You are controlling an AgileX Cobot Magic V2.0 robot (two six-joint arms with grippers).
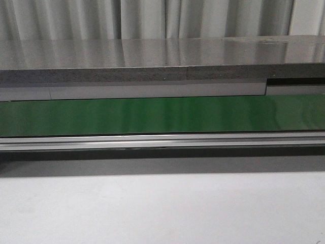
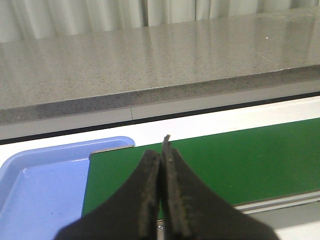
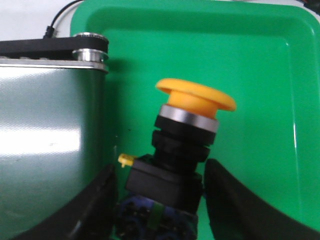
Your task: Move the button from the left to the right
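Note:
The button [image 3: 196,100], with a yellow-orange cap on a black boxy body, stands tilted between the fingers of my right gripper [image 3: 160,169], over the green tray [image 3: 260,60]. The jaws press the sides of its lower body. My left gripper [image 2: 162,152] is shut and empty above the end of the green belt [image 2: 250,155], beside a blue tray [image 2: 40,185]. Neither gripper nor the button shows in the front view.
The green belt [image 1: 162,114] runs across the front view, with a metal rail [image 1: 162,141] in front and a grey stone counter [image 1: 152,56] behind. The belt's end roller [image 3: 90,47] and a black cable [image 3: 57,20] lie next to the green tray.

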